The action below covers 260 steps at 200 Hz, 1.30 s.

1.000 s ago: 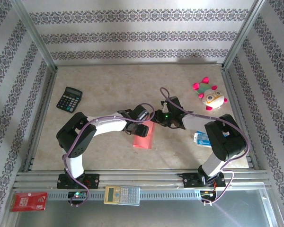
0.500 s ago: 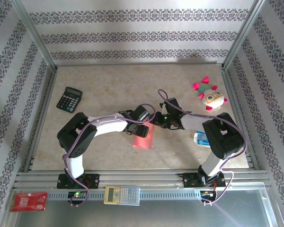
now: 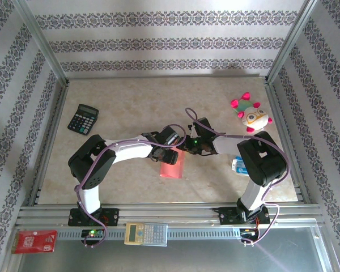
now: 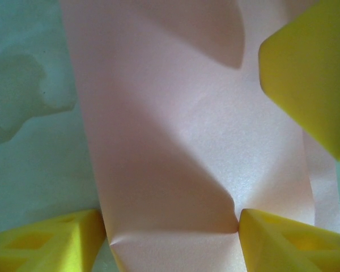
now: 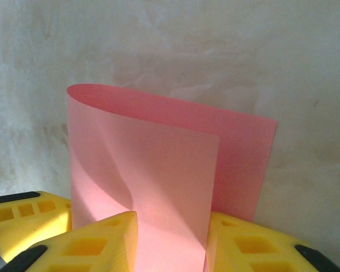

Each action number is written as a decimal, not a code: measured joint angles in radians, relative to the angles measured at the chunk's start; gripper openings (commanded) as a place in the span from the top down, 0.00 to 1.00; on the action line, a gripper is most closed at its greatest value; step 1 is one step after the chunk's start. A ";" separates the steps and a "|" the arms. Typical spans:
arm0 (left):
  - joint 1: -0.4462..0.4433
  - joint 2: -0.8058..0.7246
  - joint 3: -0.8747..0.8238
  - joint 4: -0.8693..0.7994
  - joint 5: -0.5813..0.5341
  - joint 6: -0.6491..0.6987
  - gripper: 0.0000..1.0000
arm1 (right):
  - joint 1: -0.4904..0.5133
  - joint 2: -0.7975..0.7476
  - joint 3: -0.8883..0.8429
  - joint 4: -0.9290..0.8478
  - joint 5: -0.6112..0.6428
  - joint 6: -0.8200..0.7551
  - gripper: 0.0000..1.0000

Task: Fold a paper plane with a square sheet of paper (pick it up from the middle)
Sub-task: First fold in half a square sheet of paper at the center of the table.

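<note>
The square sheet of paper [image 3: 171, 167] is salmon pink and lies folded double at the table's middle. My left gripper [image 3: 165, 154] is on its far end. In the left wrist view the paper [image 4: 175, 141] spans the gap of the left gripper [image 4: 173, 232]. Its yellow fingertips [image 4: 283, 238] stand wide apart at the sheet's two edges, with a crease running between them. My right gripper [image 3: 184, 146] comes in from the right. In the right wrist view the paper's [image 5: 158, 164] upper flap curls up between the parted jaws of the right gripper [image 5: 171, 226].
A black calculator [image 3: 83, 119] lies at the back left and a pink-and-white plush toy [image 3: 251, 116] at the back right. A small white and blue box [image 3: 239, 165] sits by the right arm. A beige calculator [image 3: 146, 233] and a red card [image 3: 35, 241] rest on the front rail.
My right arm has shifted a little left toward the paper, and its jaws have narrowed around the flap. The left arm and the paper's lower layer have stayed still.
</note>
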State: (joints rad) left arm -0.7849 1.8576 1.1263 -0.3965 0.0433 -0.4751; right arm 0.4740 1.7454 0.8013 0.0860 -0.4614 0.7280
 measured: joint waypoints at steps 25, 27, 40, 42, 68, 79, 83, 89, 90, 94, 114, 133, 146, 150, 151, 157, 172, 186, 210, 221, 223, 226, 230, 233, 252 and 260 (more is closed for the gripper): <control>0.000 -0.002 0.000 0.000 0.001 -0.002 0.32 | -0.001 0.000 0.000 0.005 0.000 -0.007 0.79; 0.000 -0.002 0.000 0.000 0.001 -0.003 0.32 | -0.001 0.000 0.000 0.005 0.000 -0.005 0.80; 0.000 -0.003 0.000 0.000 0.002 -0.004 0.32 | -0.001 0.000 0.000 0.010 0.000 -0.012 0.85; 0.000 -0.003 0.000 0.000 0.002 -0.004 0.32 | -0.001 0.000 0.000 0.010 0.000 -0.010 0.85; 0.000 -0.008 -0.002 0.000 0.008 -0.008 0.31 | -0.006 0.000 0.000 0.011 -0.003 -0.021 0.95; 0.000 -0.013 -0.004 0.001 0.013 -0.011 0.31 | -0.009 0.000 0.000 0.011 -0.007 -0.029 1.00; 0.001 -0.015 -0.006 0.002 0.015 -0.014 0.31 | -0.013 0.000 0.000 0.010 -0.009 -0.029 1.00; 0.001 -0.019 -0.010 0.007 0.019 -0.017 0.30 | -0.014 0.000 0.000 0.010 -0.012 -0.032 1.00; 0.001 -0.019 -0.011 0.007 0.020 -0.018 0.30 | -0.014 0.000 0.000 0.010 -0.012 -0.033 1.00; 0.002 -0.024 -0.015 0.010 0.023 -0.019 0.30 | -0.015 0.000 0.000 0.010 -0.016 -0.033 1.00; 0.009 -0.051 -0.042 0.011 0.036 -0.034 0.29 | -0.027 -0.008 0.000 0.006 -0.035 -0.047 1.00; 0.024 -0.089 -0.075 0.011 0.059 -0.053 0.28 | -0.032 -0.024 0.000 0.002 -0.061 -0.055 1.00; 0.040 -0.124 -0.101 0.015 0.086 -0.066 0.27 | -0.034 -0.036 0.000 0.002 -0.079 -0.055 1.00; 0.045 -0.134 -0.108 0.015 0.095 -0.071 0.27 | -0.034 -0.039 0.000 0.002 -0.083 -0.055 1.00; 0.046 -0.136 -0.109 0.015 0.096 -0.072 0.27 | -0.034 -0.040 0.000 0.002 -0.084 -0.055 1.00; 0.055 -0.153 -0.121 0.019 0.111 -0.080 0.27 | -0.034 -0.045 0.000 0.002 -0.092 -0.055 1.00; 0.075 -0.198 -0.150 0.036 0.146 -0.099 0.26 | -0.034 -0.060 0.000 0.003 -0.116 -0.049 1.00; 0.096 -0.247 -0.183 0.059 0.180 -0.119 0.25 | -0.034 -0.077 0.000 0.004 -0.139 -0.033 1.00; 0.138 -0.330 -0.241 0.106 0.234 -0.151 0.23 | -0.033 -0.123 0.000 0.006 -0.166 0.003 1.00; 0.159 -0.360 -0.261 0.122 0.250 -0.162 0.22 | -0.033 -0.143 0.000 0.011 -0.175 0.017 1.00; 0.162 -0.364 -0.264 0.125 0.253 -0.163 0.22 | -0.033 -0.146 0.000 0.011 -0.176 0.022 1.00; 0.168 -0.371 -0.269 0.129 0.257 -0.166 0.22 | -0.033 -0.151 0.000 0.013 -0.179 0.026 1.00; 0.175 -0.378 -0.274 0.134 0.264 -0.170 0.22 | -0.033 -0.157 0.001 0.014 -0.180 0.031 1.00; 0.180 -0.383 -0.278 0.139 0.268 -0.172 0.22 | -0.033 -0.161 0.001 0.015 -0.183 0.035 1.00; 0.203 -0.402 -0.298 0.159 0.294 -0.188 0.20 | -0.031 -0.177 0.002 0.025 -0.189 0.067 1.00; 0.208 -0.408 -0.305 0.164 0.303 -0.193 0.19 | -0.027 -0.180 0.002 0.032 -0.192 0.081 1.00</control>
State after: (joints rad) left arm -0.5774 1.4498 0.8211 -0.2321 0.3458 -0.6678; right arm 0.4465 1.5654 0.8032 0.1181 -0.6537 0.8093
